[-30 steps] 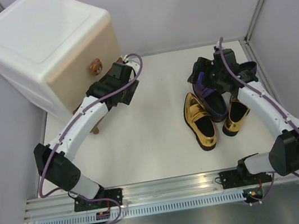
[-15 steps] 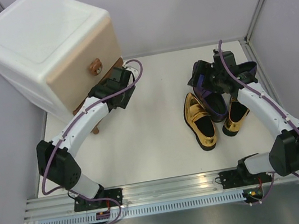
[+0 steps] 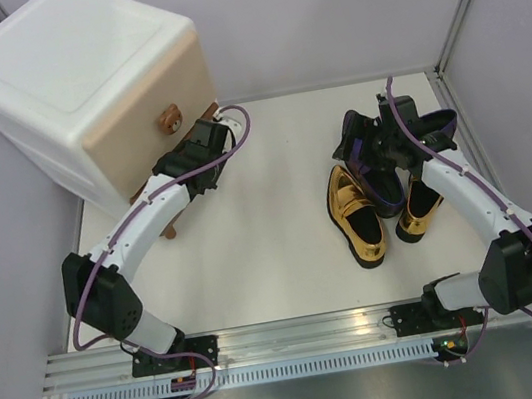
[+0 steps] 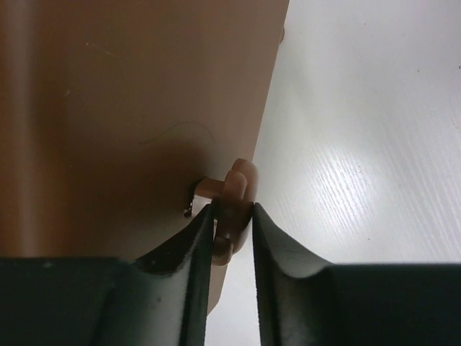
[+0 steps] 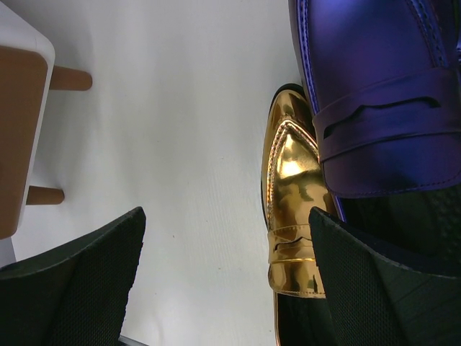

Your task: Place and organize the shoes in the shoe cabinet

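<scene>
Shoe cabinet: the small white boxy plastic shoe cabinet (image 3: 75,78) with rounded edges stands at the far left corner of the white table (image 3: 274,249). Its beige upper drawer (image 3: 146,112) sits flush and carries a bear-shaped knob (image 3: 171,120).
Lower drawer: the brown lower drawer front (image 4: 130,108) fills the left of the left wrist view. Its brown knob (image 4: 238,189) juts out on a short stem and is seen edge-on.
Left fingers: the left gripper (image 4: 230,220) reaches in below the beige upper drawer. Its two dark fingers (image 4: 191,252) pinch the brown knob from either side.
Shoes: all four lie in a cluster on the right of the table, well apart from the shoe cabinet.
Gold pair: one shiny gold loafer (image 3: 355,216) lies on the left of the cluster and the other gold loafer (image 3: 420,211) on its right.
Purple pair: one metallic purple loafer (image 3: 382,186) lies between the two gold ones, touching them. The second purple loafer (image 3: 441,123) is farther back, partly hidden by the right arm.
Right fingers: the right gripper (image 5: 225,216) hovers over the far end of the cluster with its fingers (image 5: 79,288) spread wide and holding nothing. In its wrist view a gold toe and a purple upper lie side by side by the right-hand finger.
</scene>
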Action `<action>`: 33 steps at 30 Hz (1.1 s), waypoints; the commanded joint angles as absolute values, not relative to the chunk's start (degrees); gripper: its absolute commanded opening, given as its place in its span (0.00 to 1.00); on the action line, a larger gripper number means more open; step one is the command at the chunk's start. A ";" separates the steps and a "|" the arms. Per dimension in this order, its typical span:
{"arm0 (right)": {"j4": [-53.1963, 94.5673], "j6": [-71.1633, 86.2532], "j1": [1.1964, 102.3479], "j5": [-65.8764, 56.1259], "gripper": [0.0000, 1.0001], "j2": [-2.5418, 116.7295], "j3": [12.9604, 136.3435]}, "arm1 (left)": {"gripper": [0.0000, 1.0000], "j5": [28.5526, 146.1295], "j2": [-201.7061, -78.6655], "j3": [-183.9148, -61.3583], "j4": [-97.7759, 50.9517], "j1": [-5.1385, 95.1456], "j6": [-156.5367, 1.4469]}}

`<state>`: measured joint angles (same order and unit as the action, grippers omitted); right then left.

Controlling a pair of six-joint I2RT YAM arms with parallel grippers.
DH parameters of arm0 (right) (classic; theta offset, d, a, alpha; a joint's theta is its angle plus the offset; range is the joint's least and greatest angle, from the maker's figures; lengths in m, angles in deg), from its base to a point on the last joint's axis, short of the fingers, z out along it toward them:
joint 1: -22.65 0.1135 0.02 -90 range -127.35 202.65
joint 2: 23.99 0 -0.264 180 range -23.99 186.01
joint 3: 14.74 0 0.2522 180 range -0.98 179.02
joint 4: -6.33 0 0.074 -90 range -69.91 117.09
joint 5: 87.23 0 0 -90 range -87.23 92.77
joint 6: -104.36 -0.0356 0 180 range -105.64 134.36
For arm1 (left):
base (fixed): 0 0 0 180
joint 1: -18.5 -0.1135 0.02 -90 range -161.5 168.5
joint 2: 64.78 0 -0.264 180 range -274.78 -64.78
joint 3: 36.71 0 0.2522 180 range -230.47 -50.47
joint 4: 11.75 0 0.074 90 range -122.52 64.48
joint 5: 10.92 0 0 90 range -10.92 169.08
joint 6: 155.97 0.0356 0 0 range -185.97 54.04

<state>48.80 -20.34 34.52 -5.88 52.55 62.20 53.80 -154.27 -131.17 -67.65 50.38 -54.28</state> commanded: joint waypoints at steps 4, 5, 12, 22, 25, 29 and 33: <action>47.42 -19.92 34.33 -6.46 0.98 50.63 62.39 | 0.16 57.71 -152.58 -131.15 -68.93 50.58 -52.34; 47.51 -19.92 34.33 -6.38 0.98 50.55 62.47 | 0.10 58.16 -152.50 -131.93 -69.54 50.58 -52.34; 47.34 -19.92 34.33 -6.02 0.98 50.46 62.56 | 0.02 63.43 -151.62 -134.66 -71.83 50.58 -53.13; 47.78 -19.65 34.33 -5.23 0.98 50.63 63.00 | 0.02 69.94 -152.05 -137.74 -77.10 54.80 -59.63; 48.21 -19.31 34.33 -4.97 0.98 50.55 63.18 | 0.02 71.08 -152.49 -139.23 -78.86 57.43 -62.18; 48.92 -18.86 34.25 -4.44 0.98 50.19 63.00 | 0.02 71.43 -152.85 -140.20 -80.80 61.21 -65.34; 49.18 -18.95 34.16 -3.83 0.98 49.67 63.00 | 0.21 71.43 -152.93 -141.52 -81.32 63.41 -68.77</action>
<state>49.00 -19.79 34.50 -5.22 51.91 62.15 70.17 -153.55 -137.67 -80.89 62.29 -63.68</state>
